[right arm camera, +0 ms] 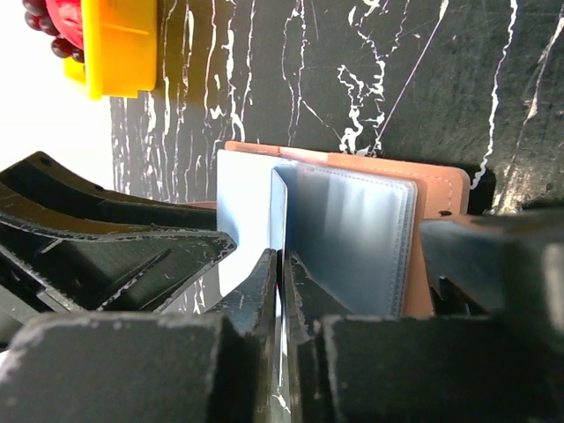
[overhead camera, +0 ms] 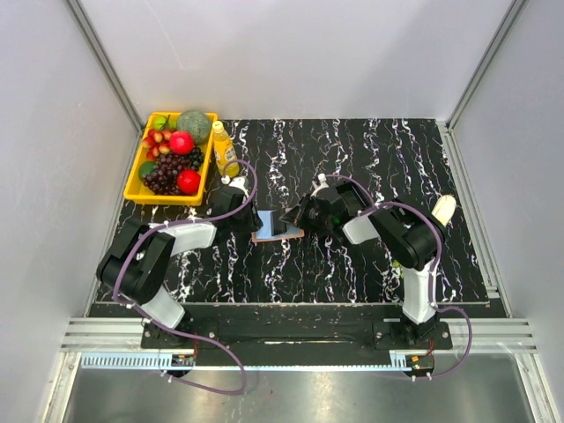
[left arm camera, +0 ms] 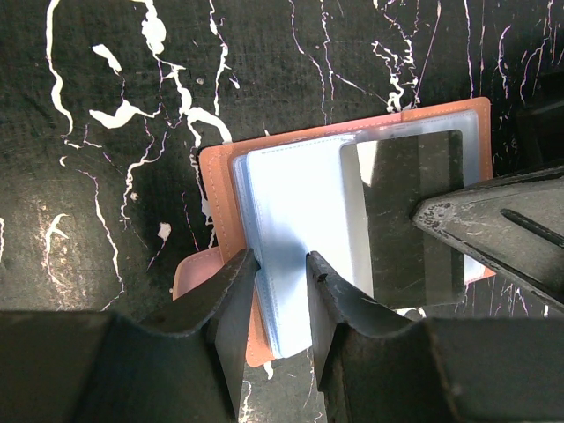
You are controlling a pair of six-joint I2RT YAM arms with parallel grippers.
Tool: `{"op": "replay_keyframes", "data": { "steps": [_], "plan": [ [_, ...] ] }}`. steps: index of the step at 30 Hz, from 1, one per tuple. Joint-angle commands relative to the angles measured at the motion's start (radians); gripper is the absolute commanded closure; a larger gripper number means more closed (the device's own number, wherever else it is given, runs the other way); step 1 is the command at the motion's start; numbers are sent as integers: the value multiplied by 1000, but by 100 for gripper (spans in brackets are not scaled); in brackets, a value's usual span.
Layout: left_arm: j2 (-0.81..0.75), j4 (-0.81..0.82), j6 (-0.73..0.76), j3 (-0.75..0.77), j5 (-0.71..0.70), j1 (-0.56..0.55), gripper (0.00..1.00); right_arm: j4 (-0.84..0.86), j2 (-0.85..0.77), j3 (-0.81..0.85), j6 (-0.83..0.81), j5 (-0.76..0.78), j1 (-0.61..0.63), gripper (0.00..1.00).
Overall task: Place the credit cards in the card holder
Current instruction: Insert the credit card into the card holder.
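Note:
The card holder point(overhead camera: 264, 231), tan-brown leather with clear bluish sleeves, lies open on the black marbled table between the two arms. My left gripper point(left arm camera: 282, 269) is open on the left part of its pale blue sleeve stack point(left arm camera: 295, 220), the sleeves lying flat on the cover point(left arm camera: 222, 203). A dark glossy credit card point(left arm camera: 410, 211) sits partly inside a clear sleeve. My right gripper point(right arm camera: 280, 260) is shut on that card, which shows edge-on point(right arm camera: 278, 207) next to the sleeves point(right arm camera: 352, 238). In the top view the two grippers, left point(overhead camera: 251, 218) and right point(overhead camera: 293, 220), meet over the holder.
A yellow tray point(overhead camera: 132, 187) of fruit stands at the back left, with a small yellow bottle point(overhead camera: 224, 148) beside it. A pale banana-like object point(overhead camera: 443, 209) lies at the right edge. The tray's corner point(right arm camera: 123, 44) shows in the right wrist view.

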Motion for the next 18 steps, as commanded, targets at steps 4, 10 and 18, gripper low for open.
{"op": "replay_keyframes", "data": {
  "steps": [4, 10, 18],
  "plan": [
    [10, -68, 9, -27, 34, -7, 66, -238, -41, 50, -101, 81, 40, 76],
    [13, -66, 6, -27, 39, -7, 66, -373, -74, 121, -202, 119, 63, 65],
    [9, -57, 6, -30, 42, -7, 66, -522, -67, 201, -268, 200, 99, 43]
  ]
}}
